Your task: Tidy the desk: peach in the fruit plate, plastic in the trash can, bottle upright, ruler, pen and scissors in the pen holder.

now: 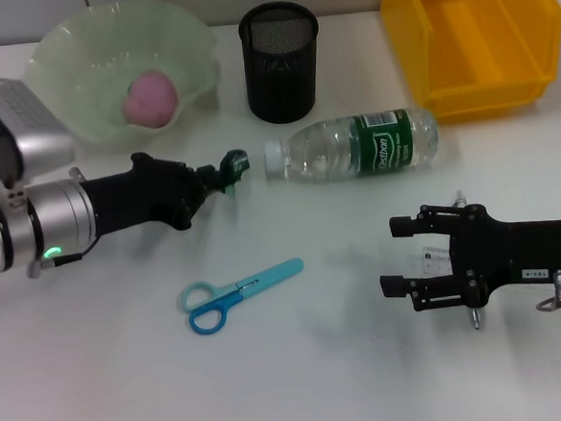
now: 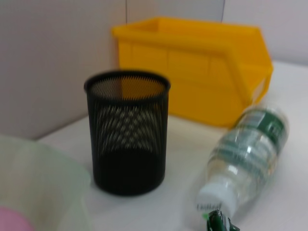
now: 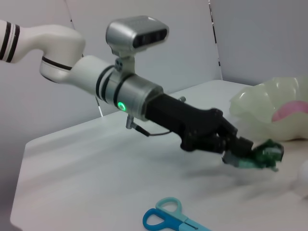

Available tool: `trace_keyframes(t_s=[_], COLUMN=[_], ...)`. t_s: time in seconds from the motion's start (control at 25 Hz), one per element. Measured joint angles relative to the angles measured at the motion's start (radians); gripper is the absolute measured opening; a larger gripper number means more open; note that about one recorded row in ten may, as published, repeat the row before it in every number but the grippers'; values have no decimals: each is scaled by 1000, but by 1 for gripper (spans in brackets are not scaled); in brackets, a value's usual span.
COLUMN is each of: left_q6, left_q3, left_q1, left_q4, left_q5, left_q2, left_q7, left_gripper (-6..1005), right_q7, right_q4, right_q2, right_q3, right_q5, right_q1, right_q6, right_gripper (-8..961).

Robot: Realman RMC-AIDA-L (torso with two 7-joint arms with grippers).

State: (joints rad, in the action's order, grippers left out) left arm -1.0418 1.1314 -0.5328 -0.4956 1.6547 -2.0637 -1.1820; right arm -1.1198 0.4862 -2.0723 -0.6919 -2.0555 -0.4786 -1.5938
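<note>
My left gripper [image 1: 218,174] hangs just above the table, left of the bottle's cap, shut on a small crumpled piece of green plastic [image 1: 233,163] [image 3: 266,154] [image 2: 219,223]. The clear bottle [image 1: 353,145] with a green label lies on its side, its white cap toward that gripper. A pink peach [image 1: 152,95] rests in the pale green fruit plate [image 1: 76,42]. The black mesh pen holder [image 1: 281,61] stands upright behind the bottle. Blue scissors [image 1: 236,294] lie flat on the table. My right gripper [image 1: 392,256] is open and empty at the right front. The ruler and pen lie partly hidden beneath it.
A yellow bin [image 1: 470,33], the trash can, sits at the back right, behind the bottle. A grey wall panel rises behind the table.
</note>
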Motion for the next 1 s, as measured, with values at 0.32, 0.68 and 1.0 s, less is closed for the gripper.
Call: trace_keyframes(t_s=[0.32, 0.68, 1.0], left_q6=[-244, -464, -551], left_q3=[-136, -136, -96], left_q1=[6, 5, -7], left_q4=[-18, -11, -9], left_q5=[-1, 4, 5], left_q2=[10, 15, -3], left_q7=[-70, -102, -102], left_gripper=[25, 23, 21], right_q7=[0, 6, 8], right_q4=[0, 6, 15], right_q2=[0, 15, 23], right_q3=[17, 97, 133], right_q5=[2, 2, 3], right_q1=[3, 23, 28], right_q6=[-18, -141, -259], right_gripper=[829, 828, 828])
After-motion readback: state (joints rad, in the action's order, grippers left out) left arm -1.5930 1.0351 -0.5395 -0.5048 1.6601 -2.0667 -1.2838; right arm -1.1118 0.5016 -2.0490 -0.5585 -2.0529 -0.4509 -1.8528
